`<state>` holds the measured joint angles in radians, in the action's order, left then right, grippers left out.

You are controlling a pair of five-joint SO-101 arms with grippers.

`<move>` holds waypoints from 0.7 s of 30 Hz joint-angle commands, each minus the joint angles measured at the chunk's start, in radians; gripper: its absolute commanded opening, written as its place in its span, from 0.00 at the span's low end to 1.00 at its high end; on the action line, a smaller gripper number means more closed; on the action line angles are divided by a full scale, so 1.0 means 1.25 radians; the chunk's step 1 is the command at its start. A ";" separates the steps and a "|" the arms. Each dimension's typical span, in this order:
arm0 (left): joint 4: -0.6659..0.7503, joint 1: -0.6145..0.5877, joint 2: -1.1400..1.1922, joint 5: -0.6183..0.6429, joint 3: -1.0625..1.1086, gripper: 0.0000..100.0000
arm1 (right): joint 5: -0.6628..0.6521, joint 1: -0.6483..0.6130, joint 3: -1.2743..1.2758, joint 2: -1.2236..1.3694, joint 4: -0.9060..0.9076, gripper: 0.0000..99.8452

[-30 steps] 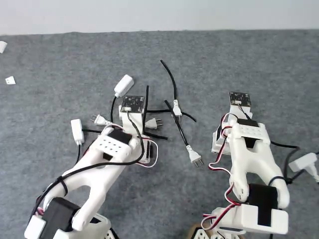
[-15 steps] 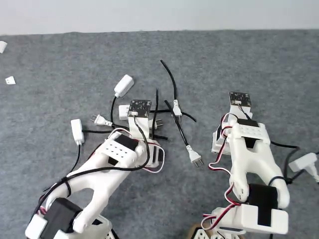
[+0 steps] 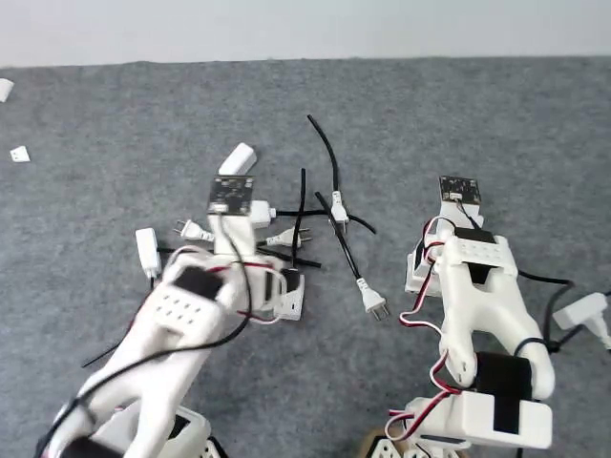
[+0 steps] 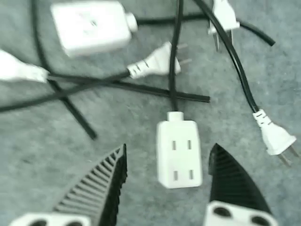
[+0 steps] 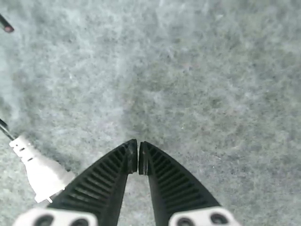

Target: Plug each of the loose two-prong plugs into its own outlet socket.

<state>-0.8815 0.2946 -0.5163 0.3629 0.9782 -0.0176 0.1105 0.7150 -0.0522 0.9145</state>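
My left gripper (image 4: 168, 149) is open just above the carpet, and a white outlet socket (image 4: 178, 153) lies between its fingers (image 4: 101, 188), untouched, slots up. Its black cord (image 4: 175, 56) runs away past a loose two-prong plug (image 4: 157, 61). Farther off lie a larger socket (image 4: 91, 26) and two more plugs (image 4: 223, 14) (image 4: 275, 139). From above, the left arm (image 3: 181, 305) hangs over this tangle, near a socket (image 3: 238, 157) and plugs (image 3: 286, 239) (image 3: 372, 301). My right gripper (image 5: 138, 143) is shut on nothing over bare carpet.
A white cord end (image 5: 40, 172) lies beside the right gripper. Another socket (image 3: 146, 250) and a plug (image 3: 194, 230) sit left of the left arm. A white socket (image 3: 587, 313) lies at the far right. Two small white scraps (image 3: 19, 154) rest at the far left.
The left arm's wrist swung right, then back left and a little farther out. The upright black cord beside it shifted right. The right arm stayed still.
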 commanded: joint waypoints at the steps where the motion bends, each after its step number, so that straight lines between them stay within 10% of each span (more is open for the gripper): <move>1: 0.023 -0.072 -0.140 -0.096 0.072 0.26 | -0.002 -0.017 -0.079 -0.013 -0.001 0.01; 21: 0.098 -0.250 0.206 -0.118 -0.084 0.26 | -0.090 -0.292 -0.367 0.181 0.220 0.09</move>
<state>-0.7818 -0.0169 -0.2631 0.2232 0.9244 -0.1143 -0.2440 0.3069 0.1918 1.1769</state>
